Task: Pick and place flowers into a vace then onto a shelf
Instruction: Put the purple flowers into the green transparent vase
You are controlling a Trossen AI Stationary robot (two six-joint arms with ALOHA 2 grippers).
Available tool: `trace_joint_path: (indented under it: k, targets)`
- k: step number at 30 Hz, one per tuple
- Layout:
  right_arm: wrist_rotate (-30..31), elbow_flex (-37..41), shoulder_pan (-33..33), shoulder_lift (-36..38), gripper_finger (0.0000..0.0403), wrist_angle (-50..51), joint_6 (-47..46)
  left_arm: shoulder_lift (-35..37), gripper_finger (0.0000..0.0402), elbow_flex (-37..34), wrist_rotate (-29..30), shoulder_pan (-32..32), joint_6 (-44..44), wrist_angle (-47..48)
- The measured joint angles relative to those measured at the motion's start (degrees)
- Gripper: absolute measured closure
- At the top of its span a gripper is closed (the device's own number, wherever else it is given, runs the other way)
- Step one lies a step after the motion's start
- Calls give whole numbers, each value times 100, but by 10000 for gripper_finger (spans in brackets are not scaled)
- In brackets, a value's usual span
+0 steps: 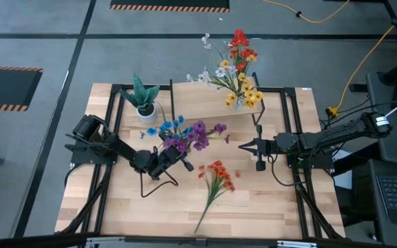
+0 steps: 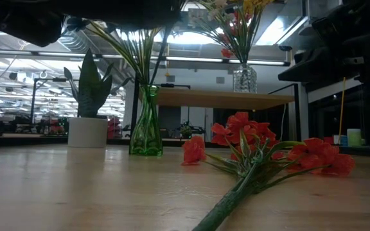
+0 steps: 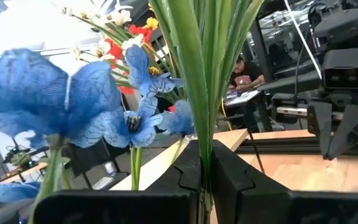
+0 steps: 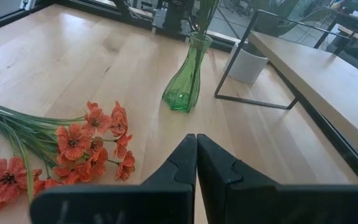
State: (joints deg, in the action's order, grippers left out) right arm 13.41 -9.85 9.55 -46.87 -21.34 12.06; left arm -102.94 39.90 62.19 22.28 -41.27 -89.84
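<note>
Stems into the green vase: keep them vertical

Stems are the thing to watch here. Your left gripper (image 1: 174, 160) has its fingers clamped on the thin green stalks of the blue and purple artificial flower bunch (image 1: 188, 133), and in the low view those stalks already run down into the narrow mouth of the tall green glass vase (image 2: 146, 122), which stands on the pale wooden tabletop (image 1: 267, 200) in front of the light-wood shelf on thin black legs (image 1: 209, 107).

Hold the bunch upright over the neck and lower straight down; any sideways drag could tip such a slender vase (its foot looks small for its height). Let go only once the stems rest deep enough to stand alone, then lift clear without brushing the blossoms.

Your right gripper (image 1: 260, 157) waits near the table's middle with its fingers pressed together, holding nothing. The loose sprig of orange-red flowers (image 1: 218, 178) lies flat on the tabletop between the two grippers, near the vase but apart from it. A clear glass vase of red, yellow and white flowers (image 1: 238, 65) already stands on the shelf, and the spiky green plant in a white pot (image 1: 143, 100) sits at the shelf's left end.
</note>
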Motion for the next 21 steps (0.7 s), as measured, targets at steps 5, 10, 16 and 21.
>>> trace_joint_path:
  k: [5, 10, 16, 21]
  targets:
    - [0, 0, -1, 0, 387, 0, -1, 0, 391, 0, 17, 0, 112, 10]
    - [0, 0, -1, 0, 387, 0, 1, 0, 391, -2, 180, -2, 288, 170]
    - [0, 0, 0, 0, 387, 0, -1, 0, 391, -2, 286, 0, 416, 327]
    - [0, 0, -1, 0, 387, 0, -1, 0, 391, -2, 309, 0, 766, 738]
